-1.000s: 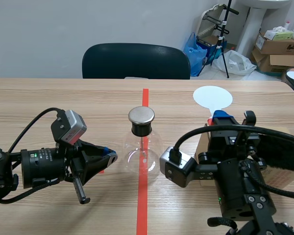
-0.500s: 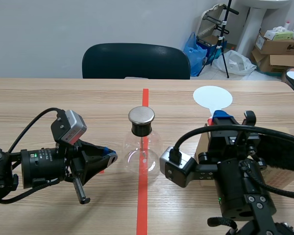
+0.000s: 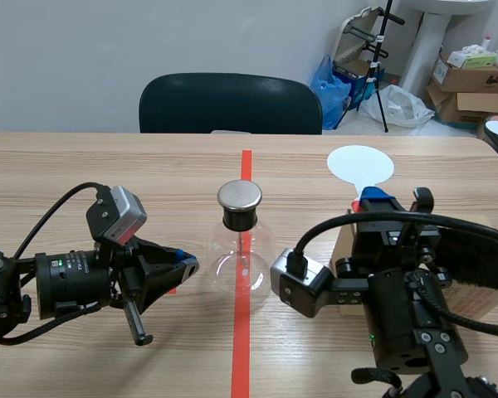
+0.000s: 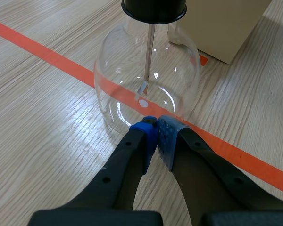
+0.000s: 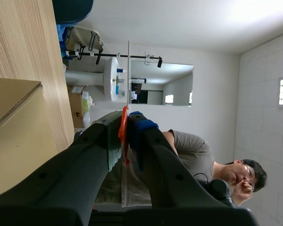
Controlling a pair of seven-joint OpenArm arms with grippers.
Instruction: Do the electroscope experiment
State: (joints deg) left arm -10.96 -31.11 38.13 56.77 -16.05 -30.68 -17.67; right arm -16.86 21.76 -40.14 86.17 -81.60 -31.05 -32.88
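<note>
The electroscope, a round glass flask with a black stopper and a metal cap, stands on the red tape line at the table's middle. A thin rod hangs inside the flask. My left gripper lies low to the flask's left, its blue pads shut together on nothing, tips almost at the glass. My right gripper points level and is shut on the orange handle of a white round paddle. In the right wrist view the paddle appears edge-on.
A cardboard box stands under the right arm, close to the flask's right; the same box looks just behind the flask in the left wrist view. A dark chair is across the table. A person shows beyond the right gripper.
</note>
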